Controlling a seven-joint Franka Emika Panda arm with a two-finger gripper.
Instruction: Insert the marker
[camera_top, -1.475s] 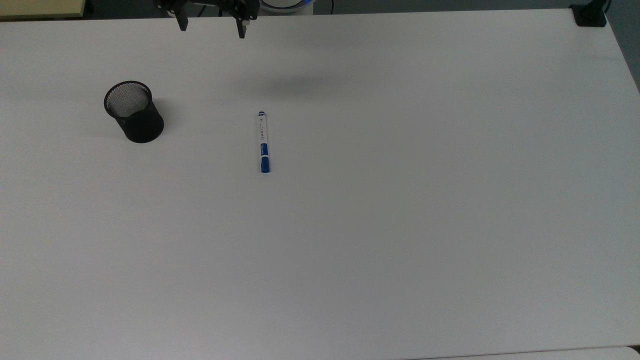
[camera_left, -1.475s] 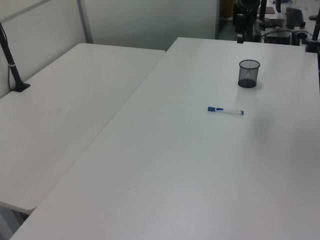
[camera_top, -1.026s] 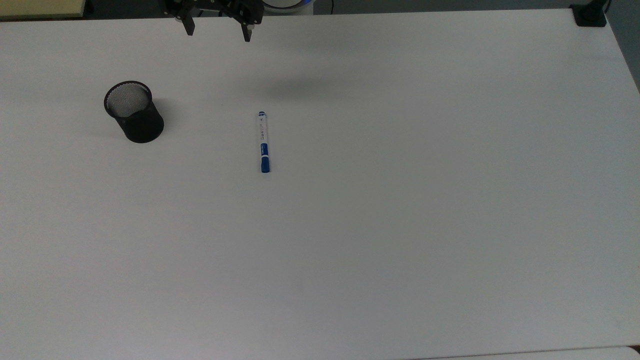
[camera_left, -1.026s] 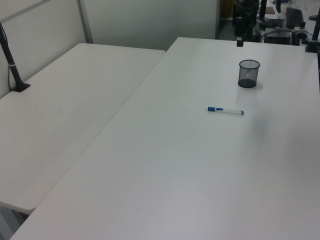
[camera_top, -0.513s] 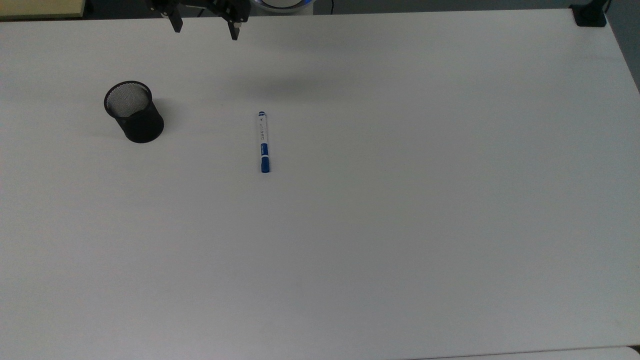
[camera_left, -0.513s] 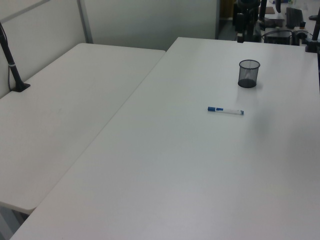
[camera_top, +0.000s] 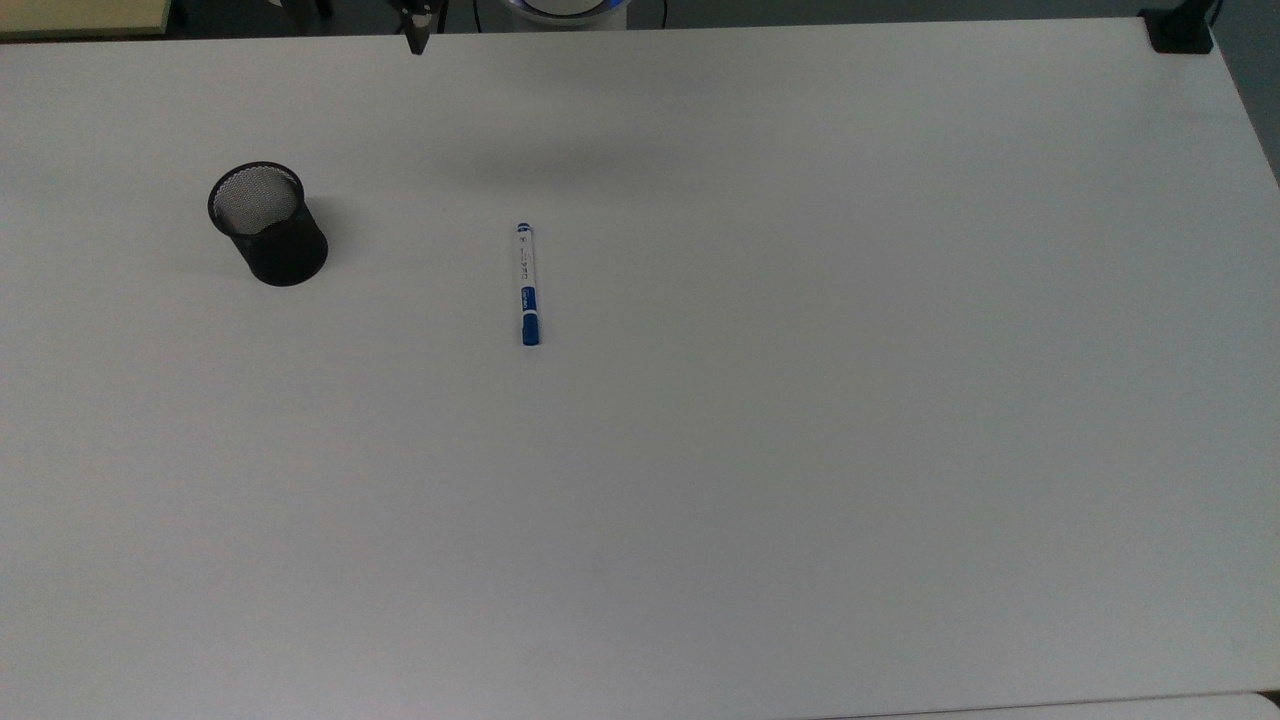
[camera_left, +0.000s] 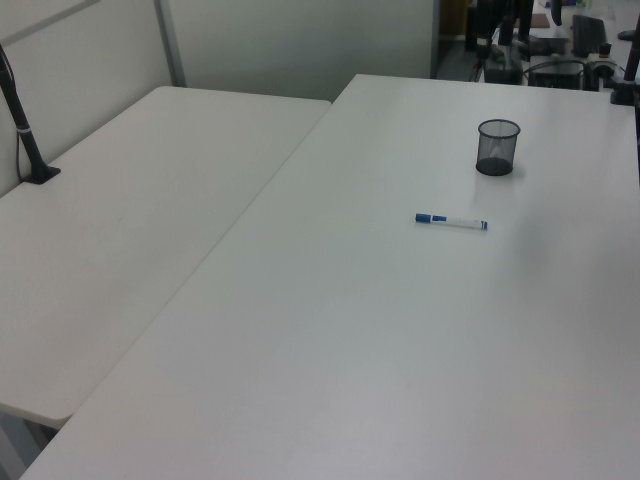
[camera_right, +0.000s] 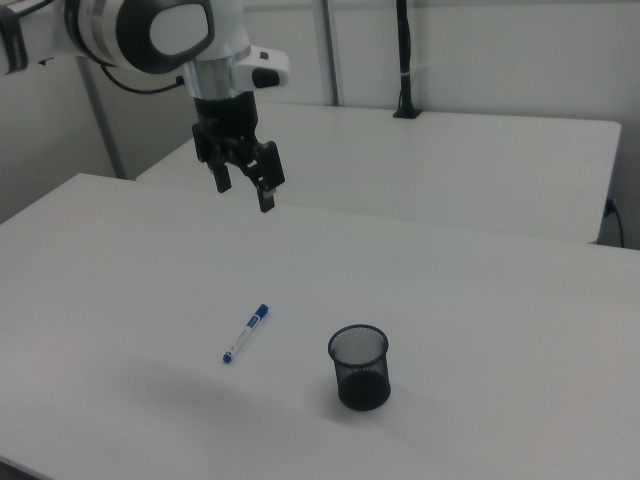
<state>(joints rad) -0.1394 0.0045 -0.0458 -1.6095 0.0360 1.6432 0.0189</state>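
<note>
The marker (camera_top: 527, 285) lies flat on the white table (camera_top: 800, 450), blue cap toward the top view's bottom; it also shows as marker (camera_left: 451, 221) and marker (camera_right: 246, 333). A black mesh cup (camera_top: 266, 225) stands upright and holds nothing, to the top view's left of the marker, seen too as cup (camera_right: 359, 367) and cup (camera_left: 498, 147). My gripper (camera_right: 245, 190) hangs open and holds nothing, high above the table, beyond the marker in the right view. One of its fingertips (camera_top: 417, 42) shows at the top view's upper edge.
A black clamp (camera_top: 1180, 30) sits on the table's corner at the top view's upper right. A second white table (camera_left: 120, 250) adjoins on the left view's left, with a black pole (camera_right: 403, 60) mounted on it.
The open gripper has drifted toward the top view's left and upper edge, so both fingers no longer show there. The marker and the cup have not moved.
</note>
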